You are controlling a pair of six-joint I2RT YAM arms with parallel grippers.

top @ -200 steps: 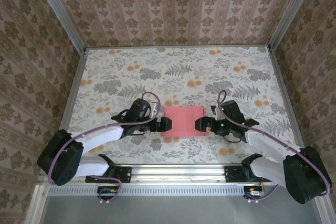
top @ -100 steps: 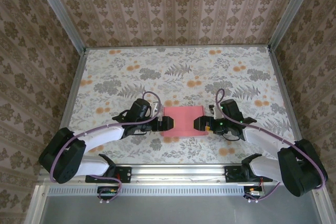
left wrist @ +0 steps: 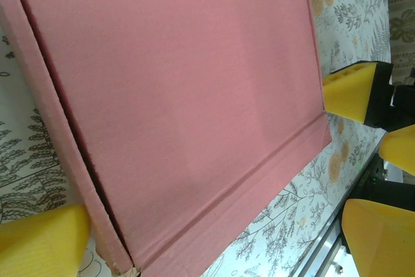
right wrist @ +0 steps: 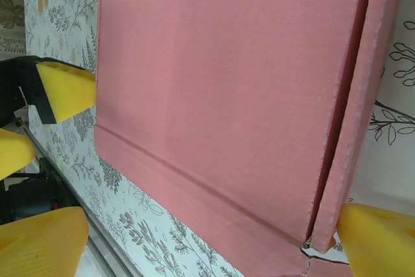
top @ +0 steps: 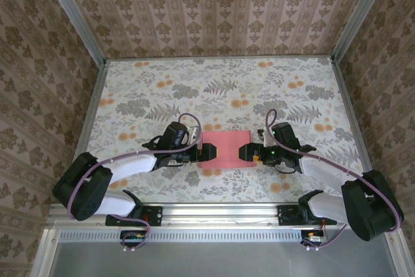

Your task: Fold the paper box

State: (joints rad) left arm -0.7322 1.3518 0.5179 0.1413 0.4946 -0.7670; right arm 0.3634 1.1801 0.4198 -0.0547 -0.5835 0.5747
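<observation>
The left gripper [top: 206, 152] is standing wide open at the left end of the paper box [top: 227, 150]. Its yellow pads [left wrist: 40, 237] are straddling that end, and one pad is sitting just beside a narrow side strip. The right gripper [top: 246, 153] is facing it from the opposite end, jaws equally wide, with one yellow fingertip [right wrist: 375, 233] sitting right by the box's near corner. Neither is clamping anything. The box is lying flat, pink face up, between the two grippers, on the near middle of the floral-patterned table [top: 272, 89]. A crease is running along its near side, and a narrow folded strip is lining each end. Patterned wallpaper walls [top: 214, 11] are enclosing the table.
</observation>
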